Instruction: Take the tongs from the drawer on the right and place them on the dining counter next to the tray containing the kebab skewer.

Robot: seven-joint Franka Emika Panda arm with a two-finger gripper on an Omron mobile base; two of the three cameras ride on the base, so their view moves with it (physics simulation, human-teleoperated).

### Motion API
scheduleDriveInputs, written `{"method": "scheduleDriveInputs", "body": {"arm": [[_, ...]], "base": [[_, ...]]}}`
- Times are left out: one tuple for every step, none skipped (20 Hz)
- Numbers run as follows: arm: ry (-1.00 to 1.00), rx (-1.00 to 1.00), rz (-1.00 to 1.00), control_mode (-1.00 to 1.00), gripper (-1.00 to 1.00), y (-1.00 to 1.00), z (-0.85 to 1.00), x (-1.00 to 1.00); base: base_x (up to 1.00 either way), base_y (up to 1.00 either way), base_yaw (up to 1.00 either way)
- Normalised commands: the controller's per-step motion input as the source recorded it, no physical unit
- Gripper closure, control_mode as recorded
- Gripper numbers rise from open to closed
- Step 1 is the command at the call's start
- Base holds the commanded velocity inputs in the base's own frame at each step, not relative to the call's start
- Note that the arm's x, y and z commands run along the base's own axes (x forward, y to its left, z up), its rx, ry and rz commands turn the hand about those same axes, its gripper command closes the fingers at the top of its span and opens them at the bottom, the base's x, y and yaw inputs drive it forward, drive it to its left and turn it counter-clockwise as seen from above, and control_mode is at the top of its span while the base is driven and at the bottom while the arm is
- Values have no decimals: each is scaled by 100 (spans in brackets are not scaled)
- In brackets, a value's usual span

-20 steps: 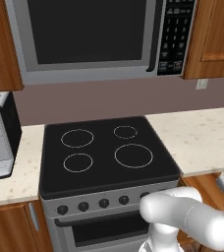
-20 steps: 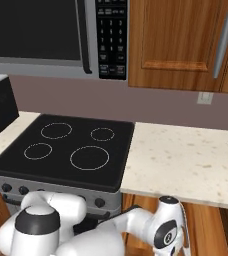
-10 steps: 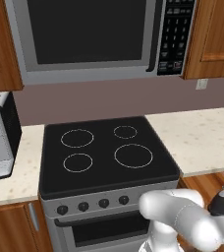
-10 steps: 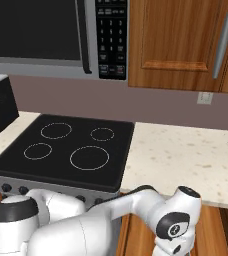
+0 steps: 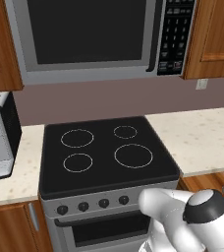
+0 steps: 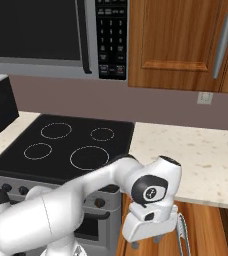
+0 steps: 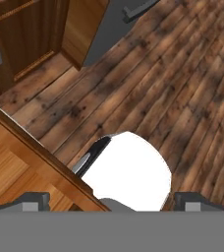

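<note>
Looking down along our hand (image 7: 116, 199), we saw its two fingertips (image 7: 35, 199) spread as wide as they go, with nothing between them and nothing touching them. From the right base view the hand (image 6: 145, 243) hung low, under the front edge of the desk (image 6: 201, 160) beside the stove (image 6: 61, 145).

Just beside the hand was a thin grey loop. We think it was the tongs (image 6: 182, 235), lying in the open drawer (image 7: 35, 147), but it was too small to be sure.

The tongs looked light, hard and smooth, so we thought they might slip or turn. We judged it best to pinch both thin arms near the middle, across their length, so that they stay level.
</note>
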Motion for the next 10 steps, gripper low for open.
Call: {"method": "scheduleDriveInputs", "body": {"arm": [[0, 0, 0, -100, -100, 0, 0, 0], [0, 0, 0, -100, -100, 0, 0, 0], [0, 0, 1, -100, -100, -1, 0, 0], [0, 0, 5, -100, -100, -6, 0, 0], [0, 0, 3, -100, -100, -3, 0, 0], [0, 0, 0, -100, -100, 0, 0, 0], [0, 0, 0, -100, -100, 0, 0, 0], [0, 0, 0, -100, -100, 0, 0, 0], [0, 0, 0, -100, -100, 0, 0, 9], [0, 0, -10, -100, -100, 0, 0, 22]], "base": [[0, 0, 0], [0, 0, 0], [0, 0, 0], [0, 0, 0], [0, 0, 0], [0, 0, 0], [0, 0, 0], [0, 0, 0], [0, 0, 0], [0, 0, 0]]}}
